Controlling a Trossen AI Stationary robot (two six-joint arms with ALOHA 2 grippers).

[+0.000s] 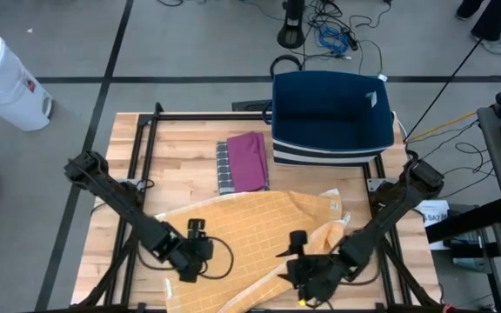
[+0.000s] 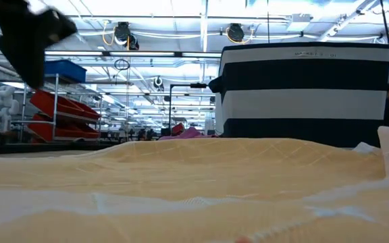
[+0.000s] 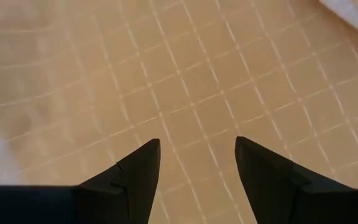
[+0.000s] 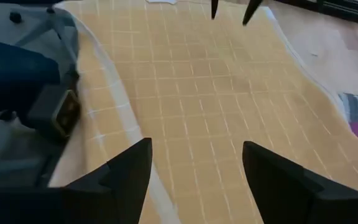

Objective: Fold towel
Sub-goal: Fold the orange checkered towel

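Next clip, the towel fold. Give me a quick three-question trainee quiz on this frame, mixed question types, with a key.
1. True or false: the left gripper is clamped on the yellow towel.
2. What lies folded beside the navy striped bag? A) purple cloth B) red book C) green cup
3. Fill in: the right gripper hovers over the towel with its fingers ____.

Key: 1 false, its fingers stand apart above the fabric. 2 A, the purple cloth. 3 open.

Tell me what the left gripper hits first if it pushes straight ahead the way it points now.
Most likely the yellow checked towel: the left gripper, jaws open, points right at its cloth, nothing between. How close it hangs is unclear.
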